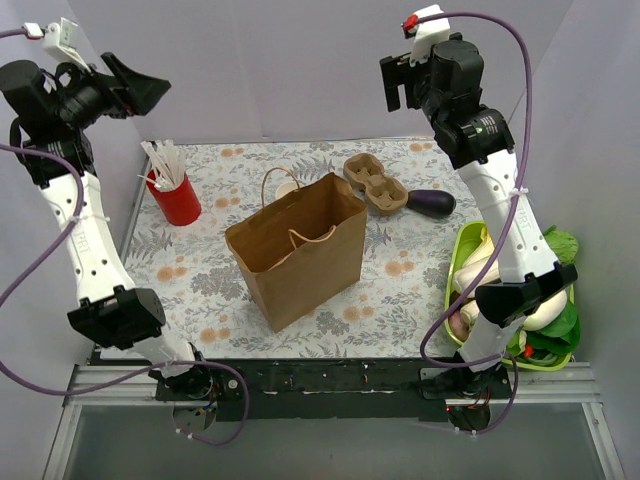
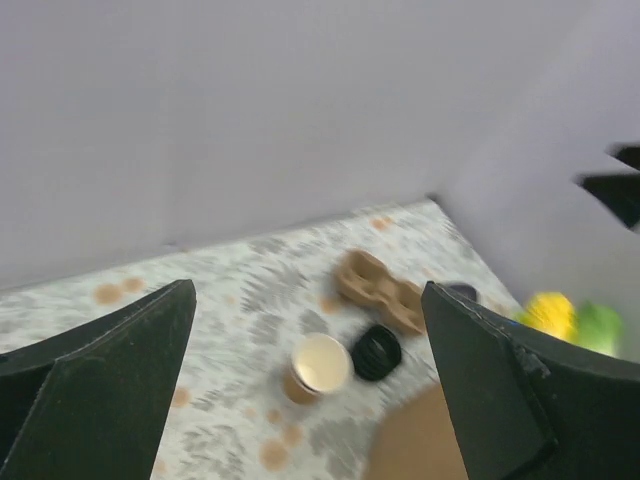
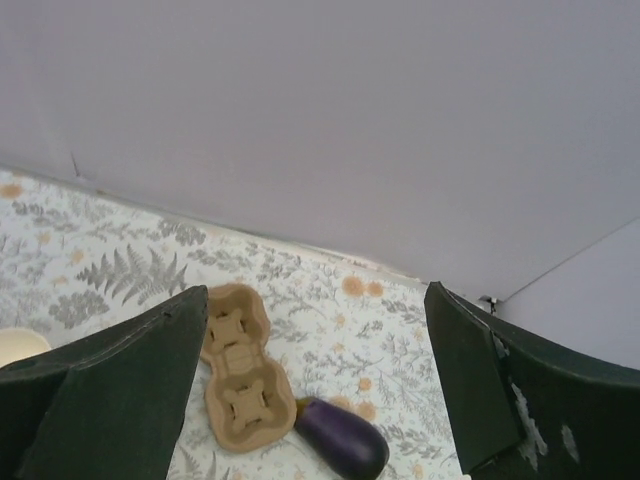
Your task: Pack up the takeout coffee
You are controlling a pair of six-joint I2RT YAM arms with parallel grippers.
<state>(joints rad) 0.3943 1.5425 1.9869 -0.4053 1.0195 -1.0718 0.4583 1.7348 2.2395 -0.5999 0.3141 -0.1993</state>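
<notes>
Top view, I see only the coffee cup [image 1: 288,187] rim behind the paper bag [image 1: 300,250], centre frame, left wrist, left gripper [image 2: 308,395] spread empty, blurry cup lower centre, black lid [image 2: 377,352] off, just beside it, right wrist, right gripper [image 3: 315,395] released, cup cut off lower left.

We see a brown paper shopping bag [image 1: 300,255] with twisted handles, standing upright and open mid-table on a floral-print tablecloth [image 1: 200,290]. Far left we log a red plastic cup [image 1: 180,203] holding white sticks [image 1: 160,160]. Behind the bag, to the right, a brown pulp two-cup carrier [image 1: 376,183] lies flat, with a dark purple eggplant [image 1: 432,203] just beside it. At the right edge sits a lime-green plastic bin [image 1: 456,262] of white and leafy green vegetables [image 1: 560,245].
</notes>
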